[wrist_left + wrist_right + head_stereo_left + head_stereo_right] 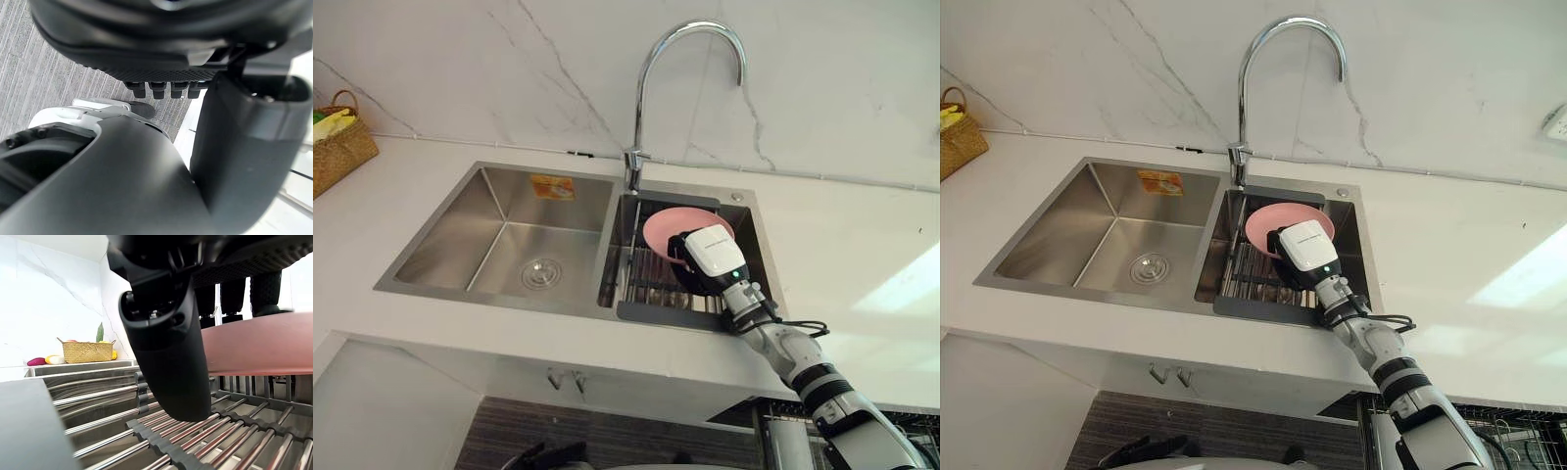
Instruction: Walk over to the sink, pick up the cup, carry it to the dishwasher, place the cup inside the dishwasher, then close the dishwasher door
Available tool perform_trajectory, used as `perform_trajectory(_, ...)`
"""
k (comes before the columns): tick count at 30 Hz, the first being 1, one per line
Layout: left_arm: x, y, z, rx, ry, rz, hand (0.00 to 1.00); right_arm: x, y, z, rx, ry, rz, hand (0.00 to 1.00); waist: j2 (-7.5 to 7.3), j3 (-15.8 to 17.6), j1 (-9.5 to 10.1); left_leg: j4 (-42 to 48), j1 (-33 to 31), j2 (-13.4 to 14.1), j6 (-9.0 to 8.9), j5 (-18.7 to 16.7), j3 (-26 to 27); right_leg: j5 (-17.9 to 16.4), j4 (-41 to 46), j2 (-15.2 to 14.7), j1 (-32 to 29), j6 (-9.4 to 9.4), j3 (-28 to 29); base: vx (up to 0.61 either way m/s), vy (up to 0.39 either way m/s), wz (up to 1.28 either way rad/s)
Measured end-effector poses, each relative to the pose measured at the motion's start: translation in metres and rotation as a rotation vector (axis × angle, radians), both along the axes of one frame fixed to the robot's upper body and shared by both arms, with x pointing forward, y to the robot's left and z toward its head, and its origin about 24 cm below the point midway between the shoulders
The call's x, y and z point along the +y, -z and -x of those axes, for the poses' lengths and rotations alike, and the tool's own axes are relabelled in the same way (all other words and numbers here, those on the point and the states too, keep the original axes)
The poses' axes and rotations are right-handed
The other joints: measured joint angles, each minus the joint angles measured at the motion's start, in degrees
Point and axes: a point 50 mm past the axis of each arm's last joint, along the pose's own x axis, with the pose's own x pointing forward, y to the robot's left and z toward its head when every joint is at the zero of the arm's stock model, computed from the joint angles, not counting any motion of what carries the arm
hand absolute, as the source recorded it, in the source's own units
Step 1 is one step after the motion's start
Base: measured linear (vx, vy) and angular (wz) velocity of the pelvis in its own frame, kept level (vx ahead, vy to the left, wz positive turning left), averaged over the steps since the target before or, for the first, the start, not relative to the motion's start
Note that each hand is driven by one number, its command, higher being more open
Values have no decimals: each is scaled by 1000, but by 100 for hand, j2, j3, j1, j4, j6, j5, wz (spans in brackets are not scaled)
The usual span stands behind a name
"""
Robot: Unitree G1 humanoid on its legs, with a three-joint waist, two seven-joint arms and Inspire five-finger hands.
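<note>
A pink, round, shallow dish [664, 230] is seen tilted on the rack [641, 281] in the sink's [440, 245] right basin. The right hand [710, 255] is set against its rim, and whether it grips cannot be told.

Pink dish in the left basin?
No: the pink dish sits on the rack in the sink's right basin, at the right hand, not in the left basin.
</note>
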Motion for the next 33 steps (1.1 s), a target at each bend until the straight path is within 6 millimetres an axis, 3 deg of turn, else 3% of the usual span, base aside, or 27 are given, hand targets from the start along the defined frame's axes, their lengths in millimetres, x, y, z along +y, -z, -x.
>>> perform_trajectory(10, -1, 0, 0, -8, 2, 0, 100, 0, -4, 1, -45, 5, -44, 0, 24, 15, -3, -13, 3, 3, -1, 2, 5, -1, 0, 0, 5, -1, 11, 0, 0, 0)
perform_trajectory(16, -3, -1, -1, -21, -2, 4, 100, -11, -38, 12, -174, 47, -228, 0, 61, 30, -29, 13, 6, 2, 6, -16, 84, 5, 0, 2, -43, 3, 84, 1, 0, -6)
perform_trajectory(19, -3, 0, 2, -22, -4, 2, 100, -35, -52, 27, -230, 122, -273, 0, 66, 26, -80, 17, 83, -2, 10, -61, 217, 13, 8, 1, -48, 12, 208, 12, 8, -19)
perform_trajectory(21, -3, 1, 6, -12, -7, 1, 100, -57, -57, 41, -247, 206, -302, 0, 88, 11, -221, 19, 153, -9, 24, -104, 340, 13, 49, -6, -71, 17, 339, 7, 17, -30)
perform_trajectory(26, -3, 3, 15, 18, -12, 4, 100, -98, -57, 62, -251, 378, -336, 0, 118, -7, -410, 35, 269, 2, 43, -190, 830, -3, 358, -47, -365, 41, 782, -25, 34, -53)
perform_trajectory(29, 1, 2, 15, 28, -37, 8, 100, -120, -62, 73, -298, 485, -326, 0, -18, 74, -532, 294, 93, -56, 62, -390, 1305, -73, 532, -69, -863, 120, 1185, -101, 50, -84)
perform_trajectory(31, 1, 2, 10, 27, -37, 9, 100, -129, -67, 83, -350, 536, -319, 0, -47, 88, -535, 374, -44, -74, 83, -440, 1626, -136, 529, -129, -1116, 183, 1130, -80, 63, -93)
perform_trajectory(33, 5, 1, 9, 49, -31, -7, 100, -138, -70, 97, -382, 578, -304, 0, -139, 143, -662, 377, -47, -72, 98, -449, 1849, -213, 539, -214, -1228, 231, 860, -19, 27, -58)
